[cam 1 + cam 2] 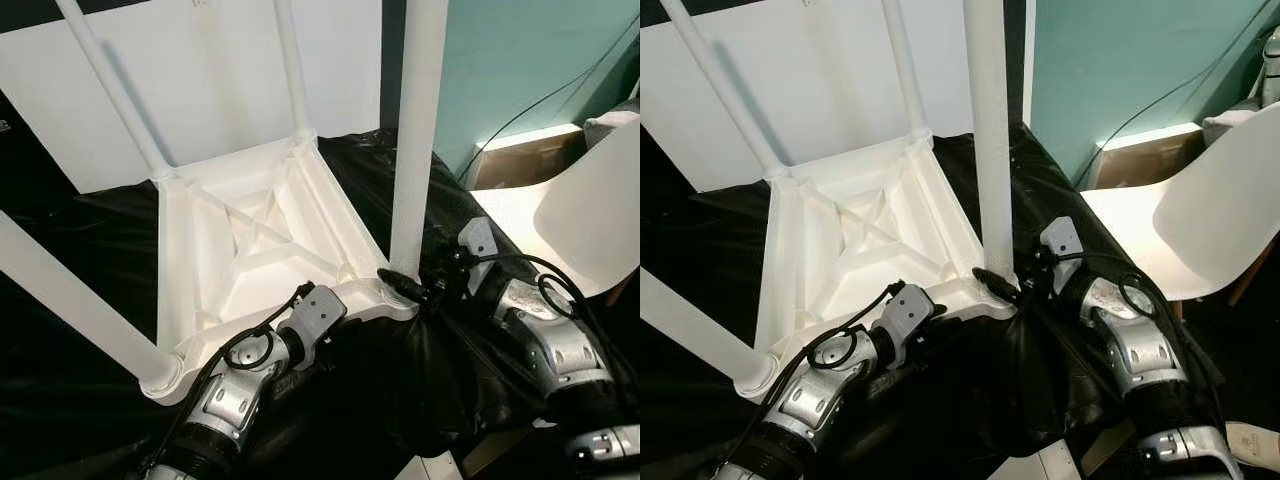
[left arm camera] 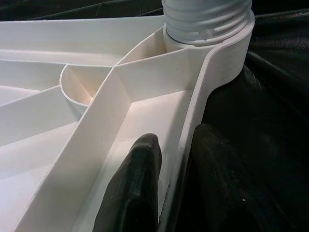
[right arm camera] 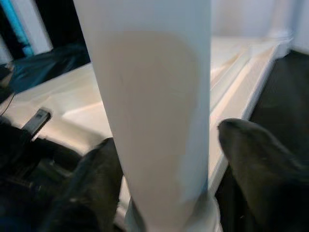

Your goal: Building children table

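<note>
- Four white legs stand up from one upturned table top, which lies underside-up on a black cloth; one leg sits at each corner socket.
- The right gripper is at the foot of the near-right leg, low down by its socket. In the right wrist view its two black fingers stand one on each side of the leg; they stand open around it, with a gap between the right finger and the leg, so I take it as not yet clasping the leg.
- This leg's long axis runs straight up from the gripper, square to the table top, so any turning to seat it would go round that upright axis.
- The left gripper is on the table top's near rim, between the two near legs and closer to the near-right one. The left wrist view shows one finger inside the rim wall and the other outside, pinching the wall and steadying the top.
- From the left gripper, the threaded socket collar of the near-right leg lies just ahead along the rim.
- The right arm is the nearer to that leg; the left only braces.
- One white chair stands off beyond the right arm, well apart from the work.
</note>
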